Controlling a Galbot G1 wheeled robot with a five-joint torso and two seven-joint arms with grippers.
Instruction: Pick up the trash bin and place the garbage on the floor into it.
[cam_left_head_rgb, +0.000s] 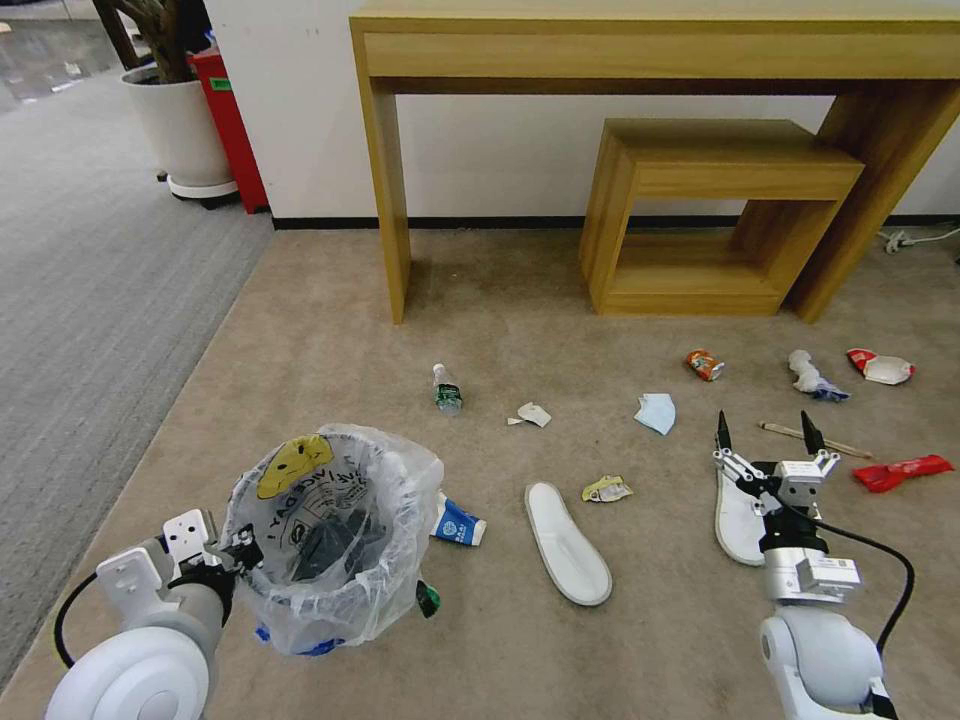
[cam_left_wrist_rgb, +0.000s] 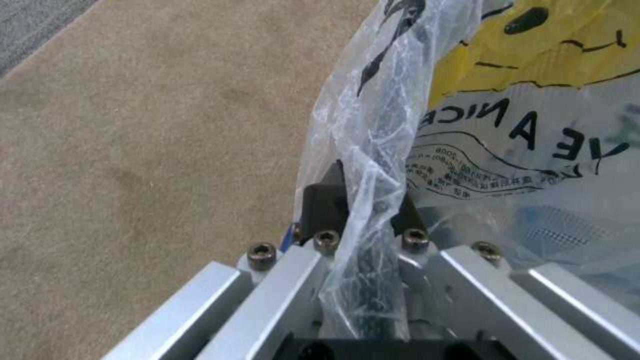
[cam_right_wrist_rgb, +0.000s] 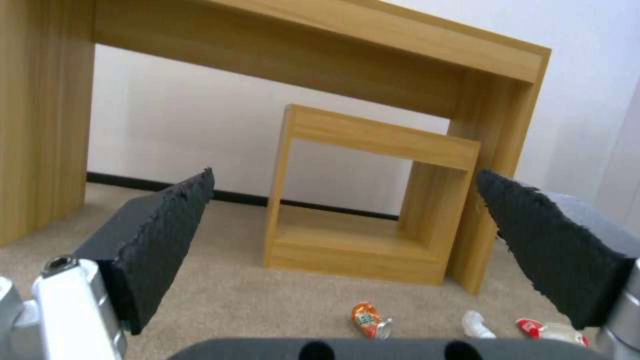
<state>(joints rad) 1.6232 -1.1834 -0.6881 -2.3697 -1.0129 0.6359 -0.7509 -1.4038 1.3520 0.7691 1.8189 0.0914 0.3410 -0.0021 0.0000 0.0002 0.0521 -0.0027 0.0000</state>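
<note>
Head view first: left gripper (cam_left_head_rgb: 240, 553) is down at the near-left of the beige carpet (cam_left_head_rgb: 330, 330), clamped on the rim of the trash bin (cam_left_head_rgb: 330, 545), w/ the clear plastic bag (cam_left_head_rgb: 400, 480) puffing out over the edge. The bin is right in front of the robot, a bit left of center. Left wrist view backs it up: fingers (cam_left_wrist_rgb: 323, 202) are pinched tight w/ the bag (cam_left_wrist_rgb: 373, 150) and rim caught btwn them, yellow smiley print just beside.

Right gripper (cam_left_head_rgb: 768, 432) is spread wide, nothing in it, hovering over the toe end of one white slipper (cam_left_head_rgb: 737, 520). In the right wrist view its pads (cam_right_wrist_rgb: 160, 235) are well apart and it's looking toward the small wooden shelf (cam_right_wrist_rgb: 360, 200) under the big wooden table (cam_right_wrist_rgb: 320, 45).

Garbage on the floor:
- 2nd slipper (cam_left_head_rgb: 567, 542) near center, crumpled yellowish scrap (cam_left_head_rgb: 607, 489) just beside it
- blue-white carton (cam_left_head_rgb: 458, 523) touching the bin's right side
- green-label bottle (cam_left_head_rgb: 446, 389) further back
- torn paper bit (cam_left_head_rgb: 531, 413) and blue mask (cam_left_head_rgb: 656, 412) mid-floor
- crushed can (cam_left_head_rgb: 705, 364), white wad (cam_left_head_rgb: 812, 375), red-white wrapper (cam_left_head_rgb: 880, 367) in a row near the shelf
- wooden stick (cam_left_head_rgb: 812, 440) and red wrapper (cam_left_head_rgb: 903, 471) off to the right of the right gripper

Can, wad & wrapper also show low in the right wrist view.
</note>
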